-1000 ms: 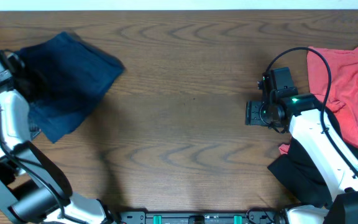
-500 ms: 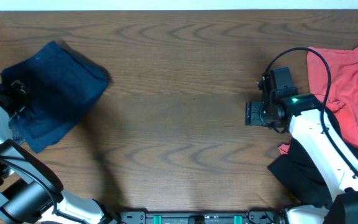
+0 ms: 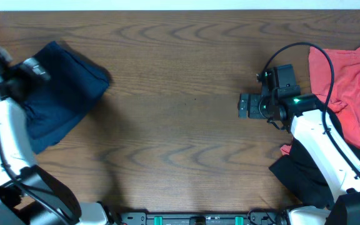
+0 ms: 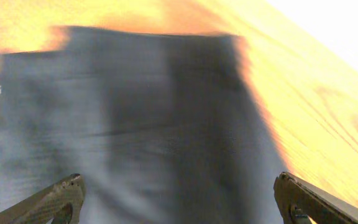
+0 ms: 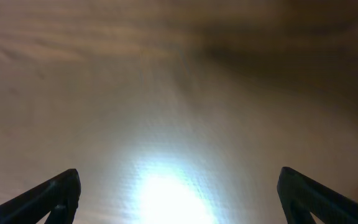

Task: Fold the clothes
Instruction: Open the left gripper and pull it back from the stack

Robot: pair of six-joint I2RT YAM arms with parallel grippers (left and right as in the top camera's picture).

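A dark navy garment [image 3: 64, 94] lies folded on the wooden table [image 3: 180, 137] at the left, filling most of the left wrist view as blurred navy cloth [image 4: 154, 118]. My left gripper [image 3: 35, 67] hovers over its left part, open, with nothing between the fingers [image 4: 61, 198]. Right of centre, my right gripper [image 3: 242, 105] is open over bare wood, holding nothing. In the right wrist view its fingertips [image 5: 58, 193] stand wide apart above a bright glare on the table. A coral-red printed T-shirt [image 3: 349, 87] and a black garment [image 3: 299, 169] lie heaped at the right edge.
The right arm [image 3: 317, 137] reaches over the black garment, its cable looping above the red T-shirt. The left arm [image 3: 8, 144] runs along the table's left edge. Bare wood separates the navy piece from the right gripper.
The left gripper has let go of the navy garment and opened, then moved up over it. The garment has settled flat. The right gripper has opened wider and shifted slightly left.
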